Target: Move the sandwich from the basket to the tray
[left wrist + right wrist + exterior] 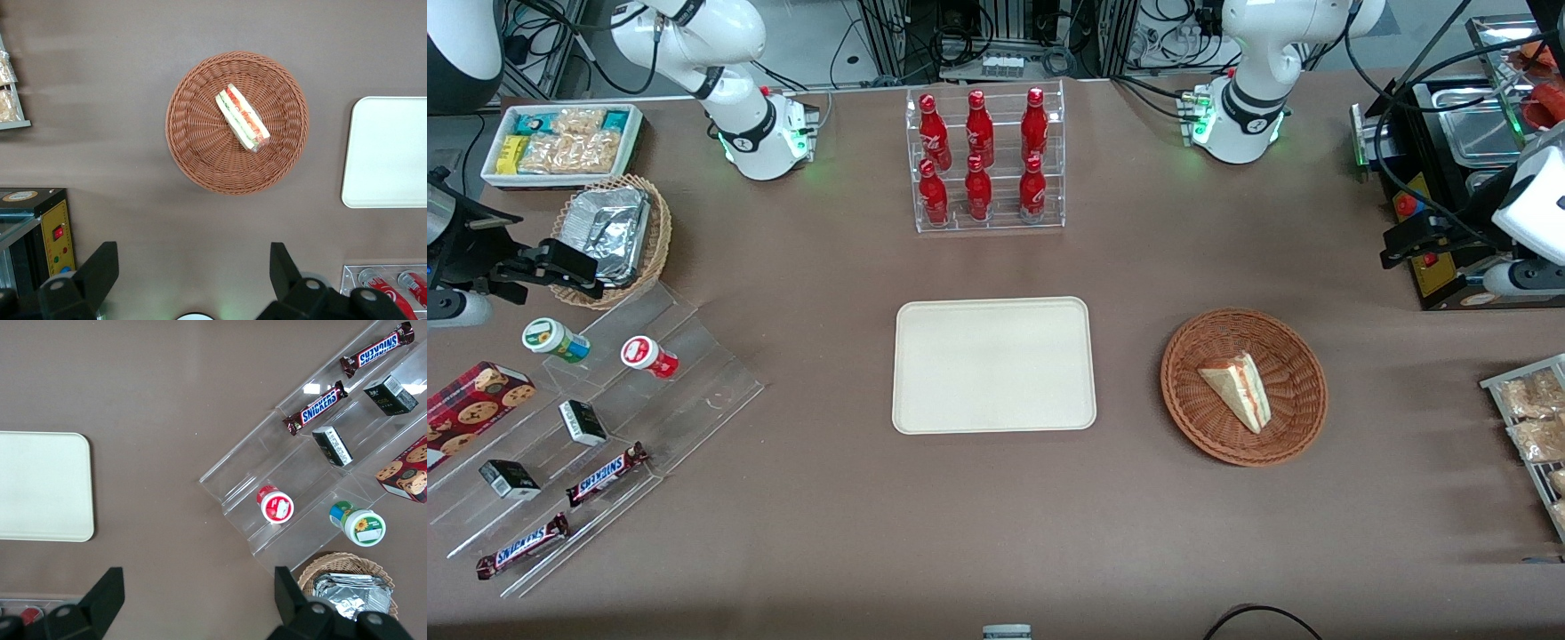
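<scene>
Sandwich (242, 118) in basket (200, 160), beside bare tray (387, 153). Hand (193, 280) spread wide, high above surface (100, 80).

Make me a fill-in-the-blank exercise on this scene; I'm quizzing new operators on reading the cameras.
1. The sandwich lies in the ____.
2. The tray holds ____ items.
3. The gripper, raised above the table beside the basket, has its fingers ____.
4. The rack farther from the front camera than the tray holds ____ red bottles.

Missing words: basket; no; open; six
</scene>
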You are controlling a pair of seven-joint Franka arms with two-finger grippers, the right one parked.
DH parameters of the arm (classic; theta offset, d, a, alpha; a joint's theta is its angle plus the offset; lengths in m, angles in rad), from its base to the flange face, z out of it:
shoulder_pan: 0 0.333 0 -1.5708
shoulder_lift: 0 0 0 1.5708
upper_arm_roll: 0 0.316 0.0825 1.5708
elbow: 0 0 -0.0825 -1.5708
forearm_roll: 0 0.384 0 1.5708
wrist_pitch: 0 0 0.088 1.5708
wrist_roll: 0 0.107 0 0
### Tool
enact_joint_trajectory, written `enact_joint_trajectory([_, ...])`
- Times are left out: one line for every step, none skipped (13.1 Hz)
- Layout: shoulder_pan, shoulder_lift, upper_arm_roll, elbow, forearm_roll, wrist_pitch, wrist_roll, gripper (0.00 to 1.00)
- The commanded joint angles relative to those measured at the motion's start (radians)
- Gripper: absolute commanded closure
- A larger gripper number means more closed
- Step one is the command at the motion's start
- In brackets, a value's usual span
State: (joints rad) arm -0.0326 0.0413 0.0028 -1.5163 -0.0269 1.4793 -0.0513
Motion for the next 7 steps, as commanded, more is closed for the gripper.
enact_joint_trajectory([0.011, -0.012, -0.007, -0.004, 0.002, 0.012, 0.007, 0.0])
enact_joint_trajectory([0.011, -0.009, -0.007, 0.001, 0.005, 0.01, 0.007, 0.0])
enact_joint_trajectory([0.01, -0.006, -0.007, 0.001, 0.012, 0.012, 0.008, 0.0])
enact_joint_trajectory([0.008, -0.003, -0.009, 0.001, 0.024, 0.013, 0.005, 0.0])
enact_joint_trajectory([0.008, 0.0, -0.009, -0.004, 0.03, 0.015, -0.002, 0.0])
enact_joint_trajectory([0.01, 0.012, -0.007, -0.007, 0.03, 0.016, -0.013, 0.0])
enact_joint_trajectory([0.011, 0.031, -0.007, -0.01, 0.022, 0.028, -0.034, 0.0])
